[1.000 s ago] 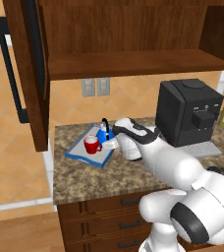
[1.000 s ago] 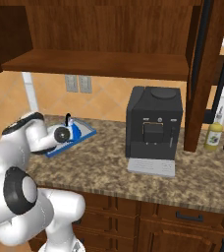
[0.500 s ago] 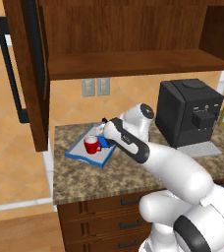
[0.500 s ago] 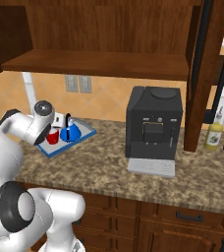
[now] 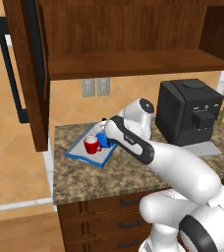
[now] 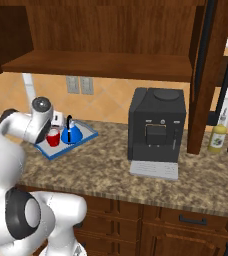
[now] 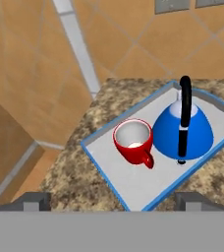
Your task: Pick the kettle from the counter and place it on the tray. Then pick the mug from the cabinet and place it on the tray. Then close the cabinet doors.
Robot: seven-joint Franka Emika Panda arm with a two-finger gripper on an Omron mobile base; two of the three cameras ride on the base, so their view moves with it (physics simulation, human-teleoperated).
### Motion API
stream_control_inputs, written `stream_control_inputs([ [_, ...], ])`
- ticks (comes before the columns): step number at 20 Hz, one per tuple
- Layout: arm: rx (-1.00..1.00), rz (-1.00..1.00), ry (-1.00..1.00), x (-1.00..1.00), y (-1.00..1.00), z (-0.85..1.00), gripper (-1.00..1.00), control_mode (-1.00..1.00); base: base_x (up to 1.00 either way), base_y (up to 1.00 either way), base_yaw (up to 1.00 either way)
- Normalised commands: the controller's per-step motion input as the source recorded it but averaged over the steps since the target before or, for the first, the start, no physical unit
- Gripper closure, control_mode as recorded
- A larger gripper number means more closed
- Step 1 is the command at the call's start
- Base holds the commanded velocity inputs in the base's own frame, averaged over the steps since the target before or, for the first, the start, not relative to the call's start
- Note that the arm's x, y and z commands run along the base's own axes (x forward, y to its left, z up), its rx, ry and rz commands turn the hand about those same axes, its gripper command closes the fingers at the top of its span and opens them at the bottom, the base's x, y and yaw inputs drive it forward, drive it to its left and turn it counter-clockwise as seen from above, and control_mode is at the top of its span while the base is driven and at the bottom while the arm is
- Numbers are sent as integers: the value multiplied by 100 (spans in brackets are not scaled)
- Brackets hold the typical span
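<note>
Hand view is showing the mug point(image 7: 133, 141) and kettle point(image 7: 182, 130) both sitting on the tray point(image 7: 109, 165), touching side by side, with the gripper point(image 7: 112, 199) spread wide, holding nothing. The doors point(image 5: 29, 74) are hanging open; gripping the tray's edge is what's next.

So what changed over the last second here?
The arm lifted up and back from the tray, its open claw now clear above it and holding nothing. The mug and kettle stayed side by side on the tray, and the cabinet doors stayed open.
</note>
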Motion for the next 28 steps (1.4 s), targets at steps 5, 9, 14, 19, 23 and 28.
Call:
stream_control_inputs([
  [5,-20,1,-6,-48,41,0,-100,-100,0,0,0],
  [9,-31,0,-3,-51,47,0,-100,-100,0,0,0],
  [14,-20,0,-1,-24,43,1,-100,-100,0,0,0],
  [19,0,0,0,0,0,0,-100,-100,0,0,0],
  [23,0,0,0,0,0,0,100,-100,0,0,0],
  [28,-1,0,-2,-7,15,-2,100,-100,0,0,0],
])
